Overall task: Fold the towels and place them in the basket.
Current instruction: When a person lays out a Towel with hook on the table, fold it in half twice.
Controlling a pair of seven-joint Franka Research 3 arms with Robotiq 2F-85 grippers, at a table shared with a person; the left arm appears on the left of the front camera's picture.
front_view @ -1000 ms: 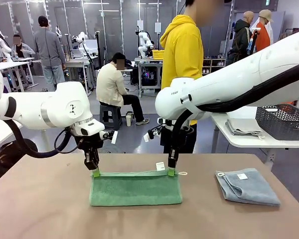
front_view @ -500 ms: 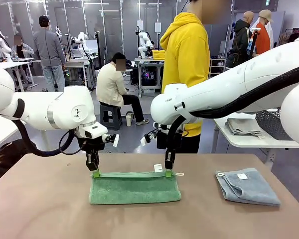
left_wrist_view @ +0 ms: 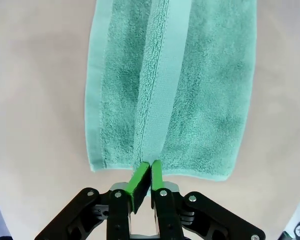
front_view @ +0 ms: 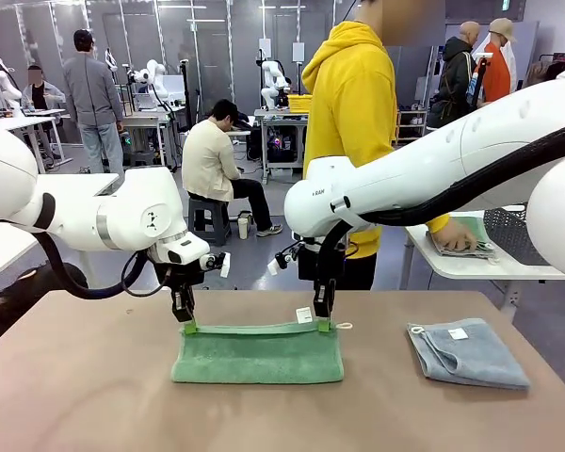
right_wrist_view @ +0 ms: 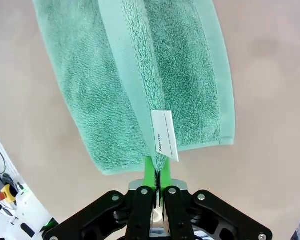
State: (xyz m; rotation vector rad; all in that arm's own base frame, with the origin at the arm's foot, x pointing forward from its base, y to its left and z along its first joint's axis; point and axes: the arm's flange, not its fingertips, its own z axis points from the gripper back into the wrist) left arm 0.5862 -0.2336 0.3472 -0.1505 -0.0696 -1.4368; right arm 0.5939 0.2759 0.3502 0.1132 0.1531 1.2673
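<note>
1. Sea-green terry lies under my jaws: a green towel [front_view: 257, 355] on the brown table [front_view: 75, 395], with one long hem lifted and strung between my two grippers.
2. My left gripper [front_view: 187, 326] is clamped on the left end of that raised hem. In the left wrist view, its green pads [left_wrist_view: 139, 181] press together with the cloth edge pinched between them.
3. My right gripper [front_view: 322, 325] is clamped on the other end of the same hem. A white label [right_wrist_view: 165, 135] hangs just beside its fingertips.
4. Both wrist views show the held hem running straight away from my fingertips, above roughly the middle of the cloth. Towel spreads on the table to either side of it.
5. I judge the step in hand to be the first fold of this towel, partway across, with the lifted edge not yet laid on the free one.
6. I judge the next move calls for both jaws to travel together at one height and one pace. That should keep the hem taut and square until it meets the opposite edge, and only then should they let go.
7. A grey-blue towel [front_view: 468, 352] lies folded on the table, well off to the right of my right jaws.
8. Beyond it, on a side table, stands the dark mesh basket [front_view: 505, 231]. A person's hand [front_view: 455, 238] rests on a folded cloth just beside it.
9. Nothing I hold is near the basket, so I judge the placing to be some way off.
</note>
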